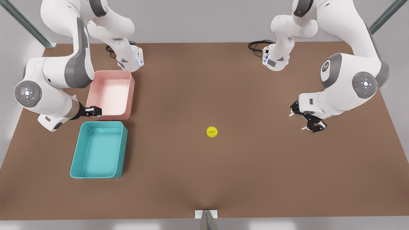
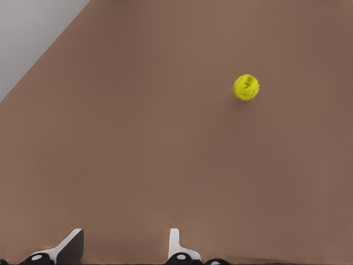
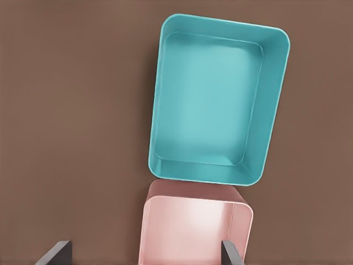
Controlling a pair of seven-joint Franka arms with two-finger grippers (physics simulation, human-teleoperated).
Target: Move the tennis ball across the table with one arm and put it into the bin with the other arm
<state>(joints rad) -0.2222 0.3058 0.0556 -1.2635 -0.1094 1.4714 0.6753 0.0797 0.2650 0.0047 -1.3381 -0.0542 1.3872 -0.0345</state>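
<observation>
A: What lies nearest?
B: The teal bin, then the tennis ball alone mid-surface.
A: The pincers?
B: The left pincer, wide open and empty, hangs well apart from the ball. The right pincer, spread and empty, hovers over the pink bin.

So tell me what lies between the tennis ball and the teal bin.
Nothing: in the front view, bare table runs from the tennis ball to the teal bin.
</observation>
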